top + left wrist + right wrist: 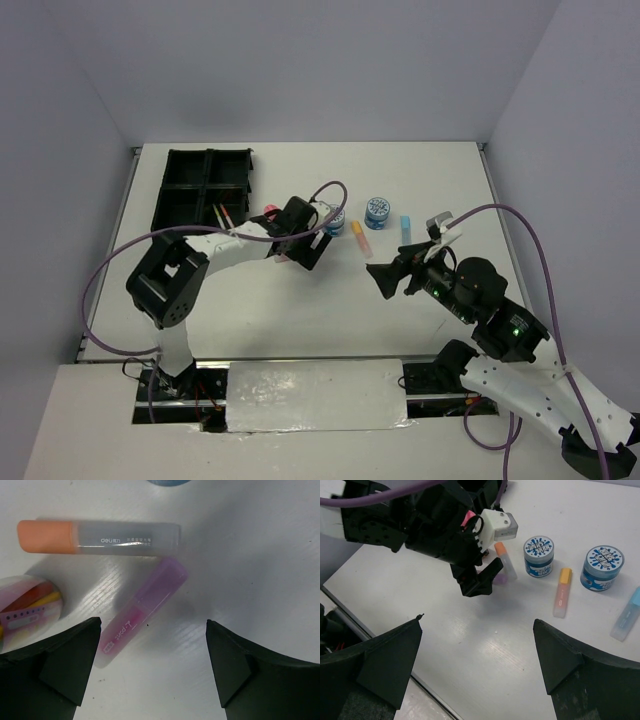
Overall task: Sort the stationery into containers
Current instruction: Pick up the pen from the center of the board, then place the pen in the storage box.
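Note:
My left gripper (303, 254) is open and empty, low over the table just in front of a blue-patterned tin (335, 216). In its wrist view a pink marker (142, 611) lies slanted with its near end by the left fingertip (75, 655). An orange-capped marker (97, 537) lies beyond it. My right gripper (386, 275) is open and empty, raised over bare table (485, 655). A second tin (377, 211), another orange marker (360, 238) and a light-blue marker (406, 226) lie further right. The black four-compartment tray (178, 185) holds thin pens (224, 215).
A pink-capped tube (270, 210) stands beside the left wrist, and its round patterned body (27, 605) shows at the left of the left wrist view. Both tins (538, 556) (602, 567) and the markers show in the right wrist view. Grey walls enclose the table.

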Controlling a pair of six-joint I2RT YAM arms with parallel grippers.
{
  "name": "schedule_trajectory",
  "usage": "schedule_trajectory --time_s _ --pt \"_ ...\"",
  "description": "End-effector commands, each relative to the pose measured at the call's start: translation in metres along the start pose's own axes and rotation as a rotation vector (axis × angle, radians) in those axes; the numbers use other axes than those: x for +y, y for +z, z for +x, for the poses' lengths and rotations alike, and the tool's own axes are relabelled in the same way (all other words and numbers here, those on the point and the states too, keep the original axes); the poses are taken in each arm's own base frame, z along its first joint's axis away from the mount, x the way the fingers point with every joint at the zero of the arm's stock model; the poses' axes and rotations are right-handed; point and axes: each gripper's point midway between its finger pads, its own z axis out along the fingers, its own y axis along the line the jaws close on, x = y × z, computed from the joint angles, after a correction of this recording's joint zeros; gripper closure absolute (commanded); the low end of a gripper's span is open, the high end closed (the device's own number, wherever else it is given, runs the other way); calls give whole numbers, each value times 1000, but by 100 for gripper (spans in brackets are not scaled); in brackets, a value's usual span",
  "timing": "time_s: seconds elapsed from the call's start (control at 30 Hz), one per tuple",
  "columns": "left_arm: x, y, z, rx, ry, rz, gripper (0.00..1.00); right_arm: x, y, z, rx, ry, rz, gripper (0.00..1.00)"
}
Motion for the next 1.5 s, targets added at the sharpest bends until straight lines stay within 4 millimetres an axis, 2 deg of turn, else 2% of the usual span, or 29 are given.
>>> schedule_trajectory --time_s 0.0,0.03,0.2,0.3,0.33,0.37,0.47,0.53,0.6,0.67,0.73,0.77,0.8,0.83,0.87,0.9,0.97,1.0,1.07,1.1,1.13,1.17,1.2,1.27,1.33,1.37,1.4,1.43,1.47 --pt "-4 12 -4 -14 23 25 2 5 1 -13 -51 -11 -27 0" --pt "-4 17 2 4 22 31 2 6 1 -13 -56 -12 -34 0" --pt "-5 27 7 20 10 44 3 11 2 -12 -51 -20 -64 0" --pt "-10 28 12 38 -12 67 15 10 1 -11 -48 -22 -59 0" --pt "-14 26 17 45 -28 76 21 10 1 -12 -51 -20 -57 0" --pt "-16 24 21 49 -34 85 38 9 1 -12 -55 -21 -56 0" --pt "-29 13 35 53 -40 99 68 10 -2 -16 -67 -20 -58 0" --pt "-38 7 47 66 -36 99 78 12 -4 -19 -77 -21 -68 0" --pt "-43 3 57 89 -32 94 100 12 -4 -19 -81 -19 -69 0" --pt "-56 -4 62 99 -20 111 100 12 -5 -21 -89 -18 -71 0" --pt "-68 -21 56 66 -8 123 100 11 -6 -20 -90 -18 -67 0" --pt "-72 -30 48 35 -10 131 100 11 -7 -21 -94 -16 -67 0" --pt "-74 -53 29 -46 -19 146 100 11 -8 -21 -96 -16 -66 0" --pt "-71 -67 16 -97 -45 132 100 11 -10 -22 -102 -14 -67 0" --pt "-63 -99 -12 -212 -84 115 100 11 -10 -23 -105 -13 -68 0" --pt "-36 -114 -28 -282 -167 11 100 11 -11 -23 -108 -13 -70 0" --pt "2 -142 -50 -367 -289 -72 100 12 -11 -23 -112 -12 -78 0" --pt "41 -165 -72 -442 -408 -117 100 13 -11 -25 -120 -9 -82 0" --pt "80 -175 -84 -458 -495 -174 100 15 -8 -23 -111 -9 -89 0" --pt "113 -196 -106 -519 -539 -223 100 15 -7 -23 -109 -8 -90 0" --pt "135 -202 -109 -516 -569 -299 100 16 -6 -22 -109 -8 -94 0" --pt "155 -204 -130 -539 -588 -334 100 17 -5 -22 -107 -10 -101 0" --pt "183 -204 -134 -541 -604 -380 100 18 -4 -22 -108 -12 -106 0" --pt "209 -194 -160 -574 -577 -413 100 20 -2 -20 -103 -11 -116 0" --pt "239 -192 -170 -617 -547 -483 100 25 1 -22 -119 -5 -144 0" --pt "252 -184 -183 -673 -531 -482 100 25 4 -18 -115 1 -147 0" --pt "273 -181 -182 -675 -532 -506 100 33 4 -17 -111 2 -193 0" --pt "284 -176 -186 -679 -535 -511 100 38 6 -19 -118 10 -216 0" --pt "299 -162 -191 -675 -545 -514 100 40 8 -16 -112 14 -230 0"
